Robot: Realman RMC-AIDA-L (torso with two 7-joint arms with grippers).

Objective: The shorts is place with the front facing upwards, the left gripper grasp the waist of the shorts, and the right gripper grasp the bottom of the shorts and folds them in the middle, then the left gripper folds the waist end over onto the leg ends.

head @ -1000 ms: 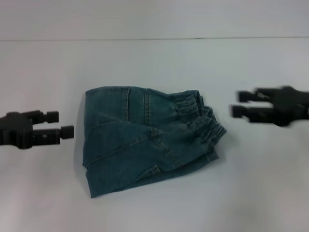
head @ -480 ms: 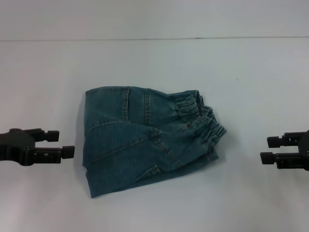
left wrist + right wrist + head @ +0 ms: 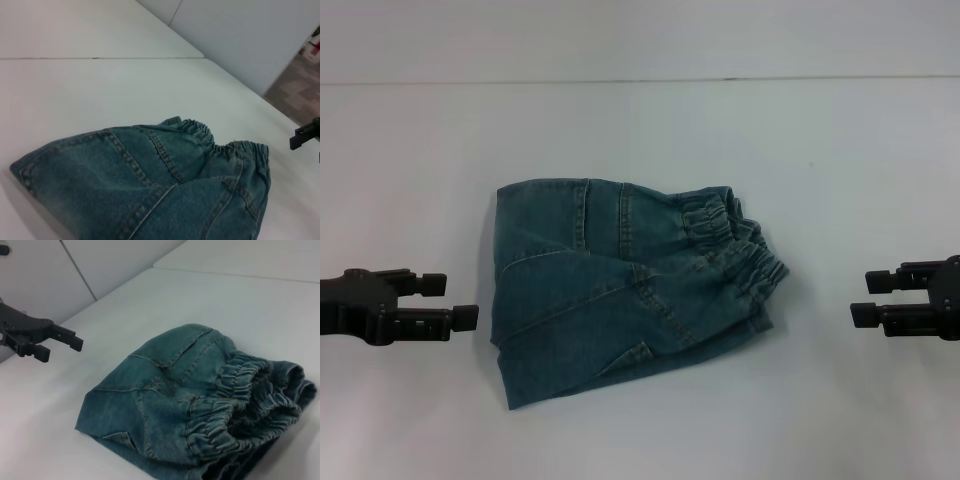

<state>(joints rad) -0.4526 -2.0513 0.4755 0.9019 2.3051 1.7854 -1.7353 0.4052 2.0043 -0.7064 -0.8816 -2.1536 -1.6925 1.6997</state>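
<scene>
the faded blue-green denim shorts (image 3: 625, 285) lie folded on the white desk (image 3: 640, 130), ruffled waistband (image 3: 735, 250) toward my right. both folds look done. my black left hand (image 3: 460, 300) and right hand (image 3: 865, 295) hover apart, released, empty.

I see the shorts (image 3: 620, 290) as faded blue-green denim, a coarse woven cloth with raised stitched seams, and the waist (image 3: 740, 245) is puckered elastic. The tabletop (image 3: 640, 130) looks smooth, matt and pale. Both end effectors, left (image 3: 455, 302) and right (image 3: 870, 296), look like matt black plastic.
</scene>
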